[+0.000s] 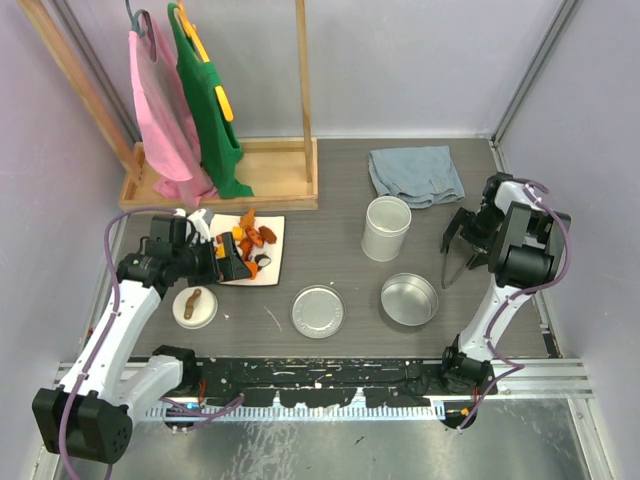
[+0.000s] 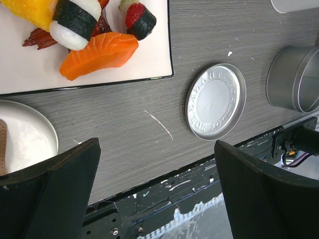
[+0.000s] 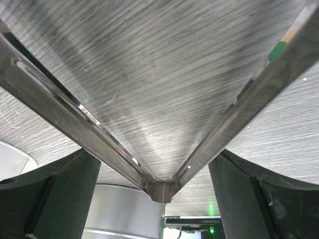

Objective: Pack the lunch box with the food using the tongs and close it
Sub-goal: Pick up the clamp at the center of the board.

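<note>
The tongs (image 3: pixel 162 190) spread in a V between two dark fingers (image 3: pixel 50 199).

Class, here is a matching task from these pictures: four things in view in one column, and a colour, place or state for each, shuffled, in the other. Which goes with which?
Things
1. tub
2. steel lid
3. cloth
4. tongs

Colour, place or state
A. between the fingers of the right gripper
B. blue and rumpled
C. white, upright, no lid on it
D. lying flat, just left of the round tin

Pairs: 1-C, 2-D, 3-B, 4-A
</note>
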Controlling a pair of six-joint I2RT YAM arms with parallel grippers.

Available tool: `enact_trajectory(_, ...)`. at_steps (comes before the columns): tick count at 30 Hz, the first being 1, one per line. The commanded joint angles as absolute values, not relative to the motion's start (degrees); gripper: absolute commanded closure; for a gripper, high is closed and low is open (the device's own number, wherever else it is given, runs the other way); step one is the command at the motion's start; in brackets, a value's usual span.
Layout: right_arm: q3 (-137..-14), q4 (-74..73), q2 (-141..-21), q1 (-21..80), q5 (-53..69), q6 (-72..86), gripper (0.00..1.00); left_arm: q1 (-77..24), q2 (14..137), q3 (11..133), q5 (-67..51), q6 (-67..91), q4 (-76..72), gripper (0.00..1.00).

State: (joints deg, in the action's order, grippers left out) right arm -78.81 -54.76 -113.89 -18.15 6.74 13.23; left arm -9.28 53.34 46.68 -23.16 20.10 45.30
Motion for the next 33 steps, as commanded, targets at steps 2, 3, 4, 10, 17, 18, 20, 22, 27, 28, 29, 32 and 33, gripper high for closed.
enact_trajectory(2, -80.71, -53.76, -118.66, -17.07, 5.46, 10.12, 0.1, -9.45, 53.64, 47.1, -23.64, 19.52, 44.12, 0.02)
enact_trajectory(3, -80.73, -53.77, -118.97, -16.72, 5.75, 10.11, 0.1, -9.44, 53.68, 47.06, -23.64, 19.51, 44.12, 0.02)
enact_trajectory(4, -80.87, -53.85, -119.26, -16.36, 4.74, 10.34, 0.1, -9.49, 53.73, 47.05, -23.61, 19.51, 44.12, 0.02)
enact_trajectory(10, -82.44, -54.74, -122.15, -12.13, -2.89, 11.84, 0.09, -9.42, 53.96, 47.1, -23.04, 19.52, 44.25, 0.02)
enact_trajectory(17, -81.33, -51.7, -123.02, -12.27, -2.28, 11.96, 0.11, -9.49, 53.98, 47.2, -22.54, 19.58, 44.56, 0.02)
enact_trajectory(18, -81.04, -51.3, -122.86, -12.43, -2.65, 12.45, 0.1, -9.44, 53.98, 47.23, -22.51, 19.52, 44.56, 0.02)
enact_trajectory(20, -80.51, -50.55, -122.69, -13.1, -2.51, 13.59, 0.08, -9.43, 54.13, 47.27, -22.63, 19.52, 44.56, 0.02)
enact_trajectory(22, -80.22, -49.55, -122.49, -13.5, -1.92, 14.22, 0.07, -9.49, 54.13, 47.28, -22.6, 19.52, 44.56, 0.02)
enact_trajectory(27, -81.2, -48.68, -123.29, -13.75, -2.08, 14.86, 0.08, -9.49, 54.09, 47.29, -22.51, 19.54, 44.6, 0.02)
enact_trajectory(28, -81.56, -48.72, -123.45, -13.72, -2.18, 14.85, 0.1, -9.49, 54.06, 47.29, -22.46, 19.56, 44.61, 0.02)
enact_trajectory(29, -81.57, -48.4, -123.43, -13.71, -2.15, 14.85, 0.11, -9.49, 54.12, 47.24, -22.45, 19.52, 44.64, 0.02)
enact_trajectory(32, -81.05, -46.83, -123.0, -13.71, -2.48, 14.75, 0.16, -9.49, 54.06, 47.26, -22.35, 19.57, 44.65, 0.02)
enact_trajectory(33, -80.81, -46.31, -122.48, -13.7, -2.73, 14.87, 0.18, -9.46, 54.06, 47.28, -22.33, 19.58, 44.65, 0.02)
